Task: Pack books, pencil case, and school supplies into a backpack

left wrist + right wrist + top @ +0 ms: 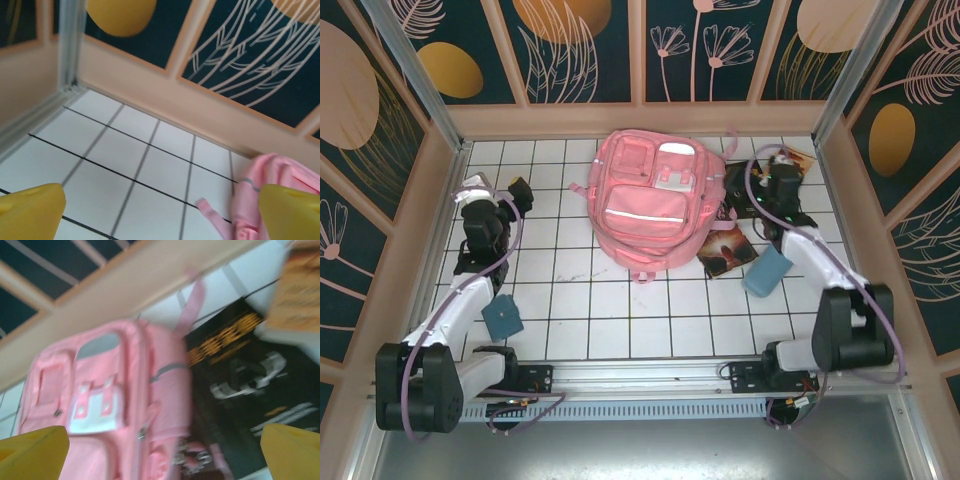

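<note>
The left gripper [510,192] is spread wide, with nothing between its yellow fingertips [31,211]. It hangs over the table [570,300] toward the far left corner and faces the far wall. In the left wrist view, a pink edge of the backpack [270,180] lies to its right, apart from it. A dark teal square object [503,317] lies beside the left arm, closer to the near edge.

The right gripper [770,168] is also spread and holds nothing; its yellow fingertips [290,450] stand well apart. It hangs above the large black paperback [240,375], which lies flat against the right side of the backpack and shows a yellow-orange title. The thin orange-brown booklet [800,158] lies just beside the paperback, toward the far right corner.

The backpack lies flat, front face up, in the middle of the far half of the table. It is pink fabric with rectangular front pockets, a pale reflective strip across the large pocket, and white patches with pink tabs above that strip. Its long axis runs from the far edge to the near edge, slightly tilted. The end with the white patches points to the far edge; the large pocket end points to the near edge. A pink strap trails from its far right corner.

The dark brownish book [728,250] lies tilted at the backpack's near right corner. The blue-teal pencil case [767,272] lies just right of it, beside the right arm.
</note>
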`<state>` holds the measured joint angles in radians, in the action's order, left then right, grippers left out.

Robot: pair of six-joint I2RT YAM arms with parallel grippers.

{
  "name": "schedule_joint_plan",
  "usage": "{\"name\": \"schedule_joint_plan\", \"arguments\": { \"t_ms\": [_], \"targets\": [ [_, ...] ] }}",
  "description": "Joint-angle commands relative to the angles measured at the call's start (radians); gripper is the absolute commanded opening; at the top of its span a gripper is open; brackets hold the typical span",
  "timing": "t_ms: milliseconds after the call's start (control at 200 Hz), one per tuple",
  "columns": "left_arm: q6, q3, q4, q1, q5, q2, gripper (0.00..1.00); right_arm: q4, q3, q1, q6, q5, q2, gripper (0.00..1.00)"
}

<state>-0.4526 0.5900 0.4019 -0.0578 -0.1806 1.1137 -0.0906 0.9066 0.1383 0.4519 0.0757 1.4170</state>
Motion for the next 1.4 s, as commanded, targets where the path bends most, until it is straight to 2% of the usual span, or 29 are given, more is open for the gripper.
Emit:
{"name": "schedule_joint_plan", "arguments": {
  "t_ms": [0, 190, 425, 581, 846, 971, 1106, 1231, 1396],
  "targets": [
    [-0.11, 0.051, -0.141, 0.005, 0.143, 0.013, 0.99, 0.105, 0.131, 0.11, 0.058, 0.053, 0.146, 0.99],
    [-0.126, 0.103, -0.228, 0.005, 0.196, 0.053, 0.98, 0.213, 0.394, 0.238, 0.078, -0.018, 0.427, 0.97],
    [-0.12, 0.103, -0.265, 0.005, 0.225, 0.046, 0.98, 0.413, 0.741, 0.348, 0.015, -0.215, 0.724, 0.97],
    [-0.107, 0.105, -0.29, 0.005, 0.24, 0.045, 0.98, 0.464, 0.783, 0.398, 0.046, -0.191, 0.832, 0.96],
    [-0.118, 0.108, -0.299, 0.005, 0.251, 0.075, 0.98, 0.4, 0.714, 0.593, 0.146, -0.038, 0.828, 0.96],
    [-0.131, 0.113, -0.296, 0.007, 0.274, 0.089, 0.99, 0.375, 0.737, 0.638, 0.139, 0.009, 0.81, 0.92],
    [-0.139, 0.119, -0.293, 0.004, 0.321, 0.105, 0.98, 0.359, 0.713, 0.622, 0.101, -0.033, 0.698, 0.92],
    [-0.138, 0.132, -0.296, 0.003, 0.389, 0.122, 0.98, 0.336, 0.603, 0.589, 0.088, -0.076, 0.513, 0.93],
    [-0.114, 0.148, -0.326, -0.025, 0.447, 0.142, 0.96, 0.323, 0.355, 0.492, 0.234, -0.059, 0.336, 0.91]
  ]
}}
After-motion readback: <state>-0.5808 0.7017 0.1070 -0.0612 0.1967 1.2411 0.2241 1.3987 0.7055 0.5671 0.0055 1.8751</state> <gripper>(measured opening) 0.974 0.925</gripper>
